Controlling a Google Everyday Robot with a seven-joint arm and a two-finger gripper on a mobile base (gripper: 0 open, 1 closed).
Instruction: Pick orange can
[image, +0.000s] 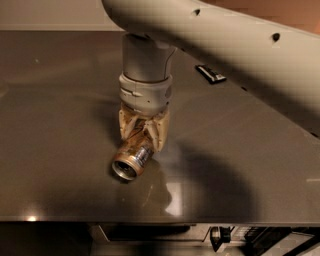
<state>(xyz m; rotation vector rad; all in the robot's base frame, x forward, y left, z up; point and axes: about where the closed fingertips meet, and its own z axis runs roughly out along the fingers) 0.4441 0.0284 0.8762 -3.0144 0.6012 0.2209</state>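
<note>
The orange can (131, 159) is held on its side just above the front of the dark grey table (60, 125), its shiny silver rim pointing toward the front left. My gripper (142, 136) hangs straight down from the white arm (210, 45) and is shut on the can's far end, its tan fingers (157, 135) pressed against the can's sides. The can's lower end nearly touches the table. The sponge is out of view.
A small flat black packet (210, 74) lies on the table behind and to the right of the gripper, partly under the arm. The table's front edge (160, 220) runs just below the can, with dark gear beneath it.
</note>
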